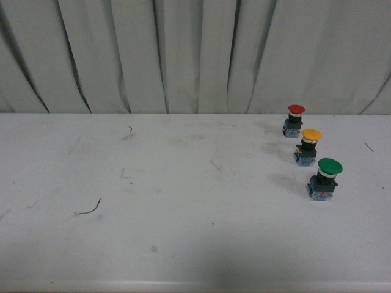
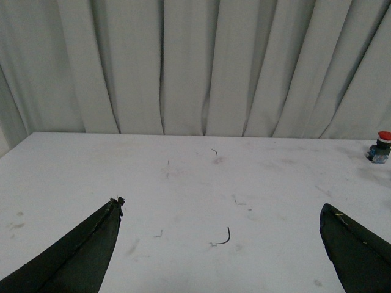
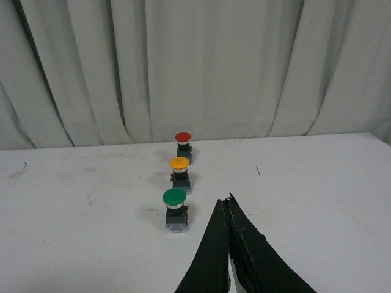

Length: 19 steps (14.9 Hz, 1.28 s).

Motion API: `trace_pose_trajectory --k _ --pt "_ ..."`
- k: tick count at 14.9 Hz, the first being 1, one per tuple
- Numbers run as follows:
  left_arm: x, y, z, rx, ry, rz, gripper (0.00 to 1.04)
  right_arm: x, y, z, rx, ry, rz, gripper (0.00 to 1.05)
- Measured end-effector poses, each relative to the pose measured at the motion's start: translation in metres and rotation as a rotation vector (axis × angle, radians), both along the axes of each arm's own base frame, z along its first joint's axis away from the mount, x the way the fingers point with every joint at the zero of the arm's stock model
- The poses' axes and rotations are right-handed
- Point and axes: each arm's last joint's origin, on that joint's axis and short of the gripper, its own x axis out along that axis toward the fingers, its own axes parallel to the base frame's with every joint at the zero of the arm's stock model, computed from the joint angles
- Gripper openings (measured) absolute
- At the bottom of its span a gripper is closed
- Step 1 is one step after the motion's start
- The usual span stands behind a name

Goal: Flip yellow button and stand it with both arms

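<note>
The yellow button (image 1: 308, 147) stands upright, cap up, on the white table at the right, in the middle of a row of three; it also shows in the right wrist view (image 3: 179, 173). My right gripper (image 3: 225, 202) is shut and empty, held well above the table. My left gripper (image 2: 220, 207) is open and empty over the left part of the table, far from the yellow button. Neither arm shows in the front view.
A red-capped button (image 1: 294, 119) stands behind the yellow one and a larger green-capped button (image 1: 324, 178) in front of it. The red one also shows in the left wrist view (image 2: 380, 146). Small dark wire scraps (image 1: 90, 209) lie on the table (image 1: 183, 232). A grey curtain hangs behind.
</note>
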Motion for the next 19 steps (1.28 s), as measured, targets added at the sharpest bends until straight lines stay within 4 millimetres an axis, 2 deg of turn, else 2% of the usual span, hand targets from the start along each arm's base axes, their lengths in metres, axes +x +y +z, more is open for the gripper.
trace_pose_trajectory --k 6,8,9,14,19 --pt "0.0 0.0 0.0 0.0 0.0 0.0 0.98 -0.007 0.0 0.0 0.0 -0.001 0.0 0.02" --pt "0.0 0.0 0.0 0.0 0.0 0.0 0.98 -0.016 0.0 -0.006 0.0 0.041 0.002 0.02" --pt "0.0 0.0 0.0 0.0 0.0 0.0 0.98 -0.018 0.0 0.0 0.0 -0.014 0.003 0.02" --pt "0.0 0.0 0.0 0.0 0.0 0.0 0.98 -0.018 0.0 -0.004 0.0 0.008 0.003 0.02" --pt "0.0 0.0 0.0 0.0 0.0 0.0 0.98 -0.018 0.0 -0.004 0.0 0.009 0.003 0.66"
